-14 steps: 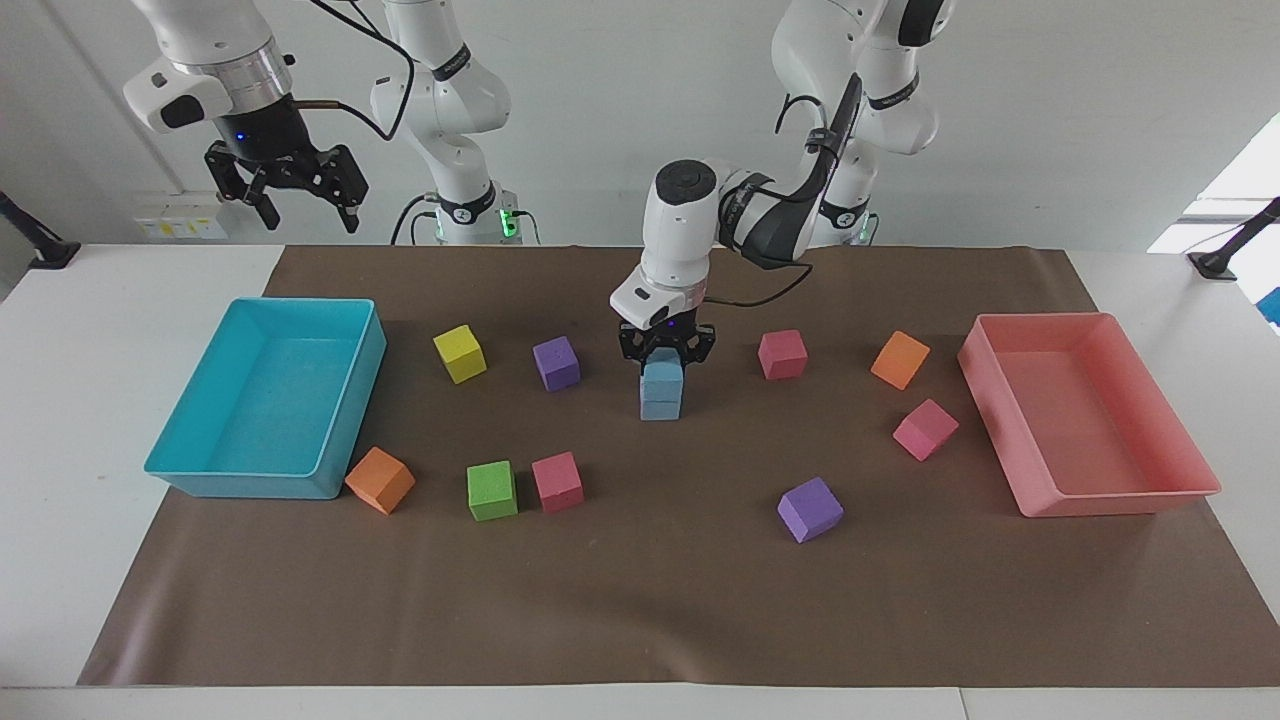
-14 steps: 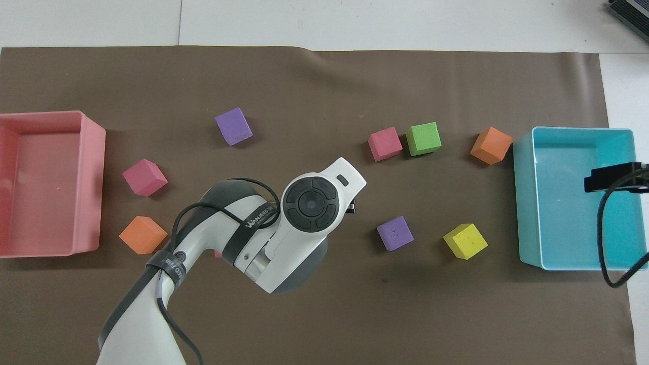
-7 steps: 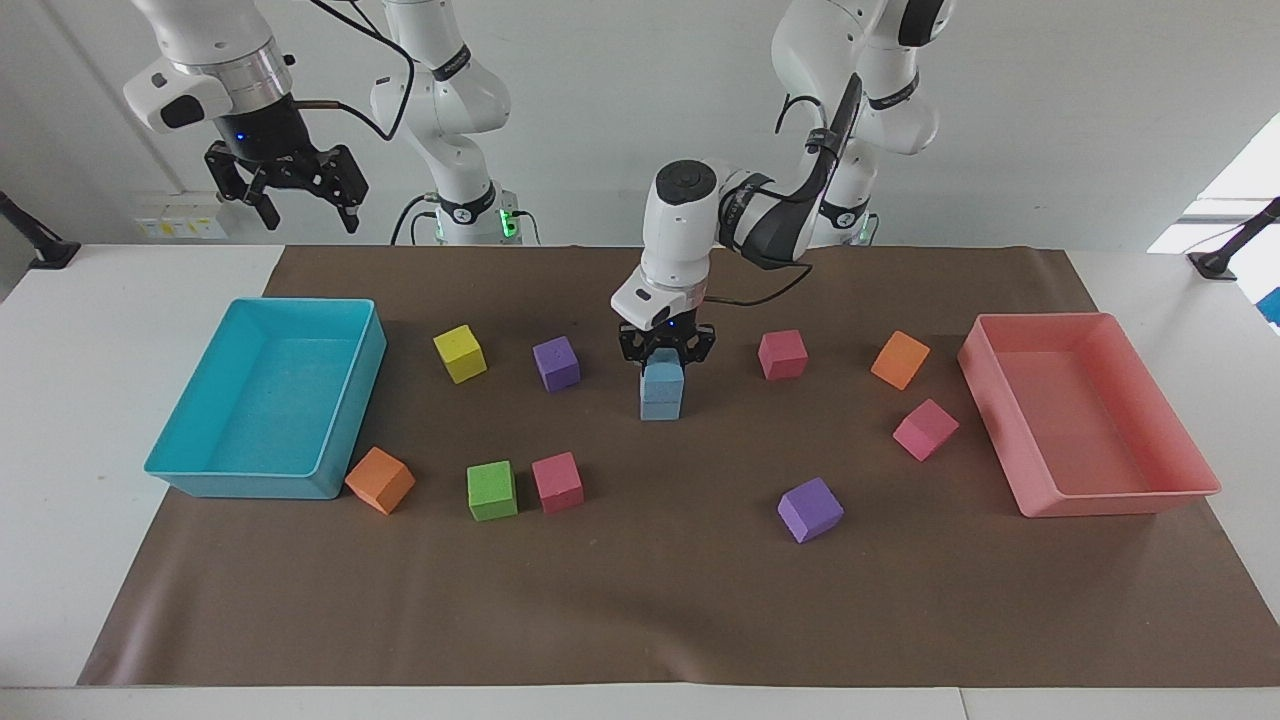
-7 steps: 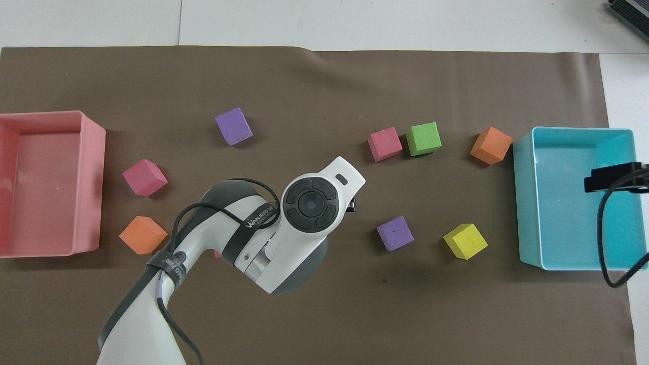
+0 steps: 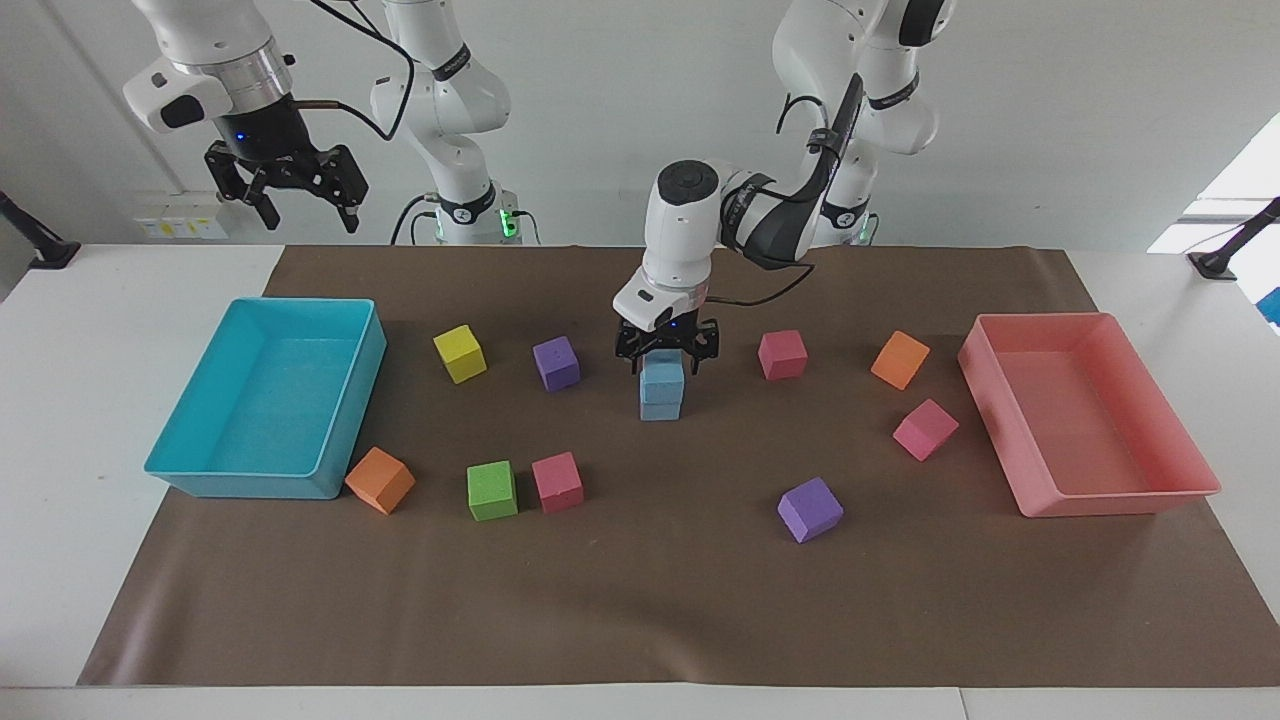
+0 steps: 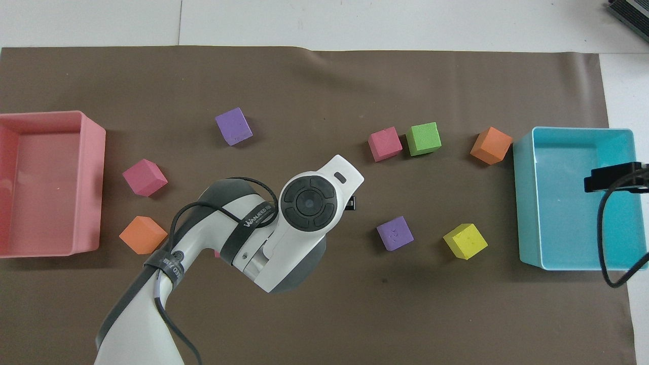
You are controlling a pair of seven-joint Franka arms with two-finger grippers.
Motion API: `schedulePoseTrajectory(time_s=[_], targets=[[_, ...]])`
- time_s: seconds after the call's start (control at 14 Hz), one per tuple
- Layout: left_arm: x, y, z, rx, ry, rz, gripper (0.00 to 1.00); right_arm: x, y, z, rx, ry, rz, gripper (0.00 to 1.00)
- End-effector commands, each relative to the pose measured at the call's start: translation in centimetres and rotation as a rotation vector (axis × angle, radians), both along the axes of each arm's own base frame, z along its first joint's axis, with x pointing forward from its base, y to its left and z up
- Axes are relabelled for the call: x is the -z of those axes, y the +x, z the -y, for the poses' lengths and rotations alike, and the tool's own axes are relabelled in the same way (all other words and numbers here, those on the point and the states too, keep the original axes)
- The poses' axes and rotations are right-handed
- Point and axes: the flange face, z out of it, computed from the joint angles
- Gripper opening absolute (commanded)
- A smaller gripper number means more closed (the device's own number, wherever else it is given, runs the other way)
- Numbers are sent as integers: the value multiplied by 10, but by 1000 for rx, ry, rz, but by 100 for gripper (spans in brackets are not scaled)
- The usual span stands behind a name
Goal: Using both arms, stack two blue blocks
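Observation:
Two blue blocks stand stacked near the mat's middle, the upper block squarely on the lower block. My left gripper hangs just over the stack, open, its fingers spread to either side of the upper block's top and holding nothing. In the overhead view the left arm's wrist covers the stack. My right gripper waits high above the robots' edge of the table near the cyan tray, open and empty; its black tip shows over that tray.
A cyan tray sits at the right arm's end, a pink tray at the left arm's end. Around the stack lie yellow, purple, pink, orange, green and other cubes.
The left gripper has spread its fingers off the upper blue block and lifted slightly. The block stays on the lower one. The right arm has not moved.

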Motion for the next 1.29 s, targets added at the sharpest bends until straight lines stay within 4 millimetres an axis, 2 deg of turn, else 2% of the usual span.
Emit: schedulePoseTrajectory(time_s=[0.0, 0.07, 0.21, 0.36, 0.5, 0.57, 0.64, 0.79, 0.93, 1.22], targets=[[-35, 0, -11, 1, -12, 52, 100, -2, -6, 3, -18, 0, -5, 100], [-47, 0, -18, -3, -11, 53, 100, -2, -6, 3, -18, 0, -5, 100], [-81, 5, -53, -40, -3, 50, 100, -2, -6, 3, -18, 0, -5, 100], [-104, 1, -97, 12, 9, 55, 100, -2, -6, 3, -18, 0, -5, 100], [-106, -11, -138, 49, 27, 47, 100, -2, -6, 3, -18, 0, -5, 100], [-109, -10, -159, 71, 34, 51, 100, -2, -6, 3, -16, 0, -5, 100], [-114, -5, -182, 101, 46, 47, 100, -2, -6, 3, -18, 0, -5, 100], [-121, 5, -213, 162, 81, -5, 100, -2, -6, 3, -16, 0, -5, 100], [-147, 27, -248, 232, 90, -8, 100, -2, -6, 3, -16, 0, -5, 100], [-202, 58, -292, 232, 68, -20, 100, -2, -6, 3, -18, 0, -5, 100]])
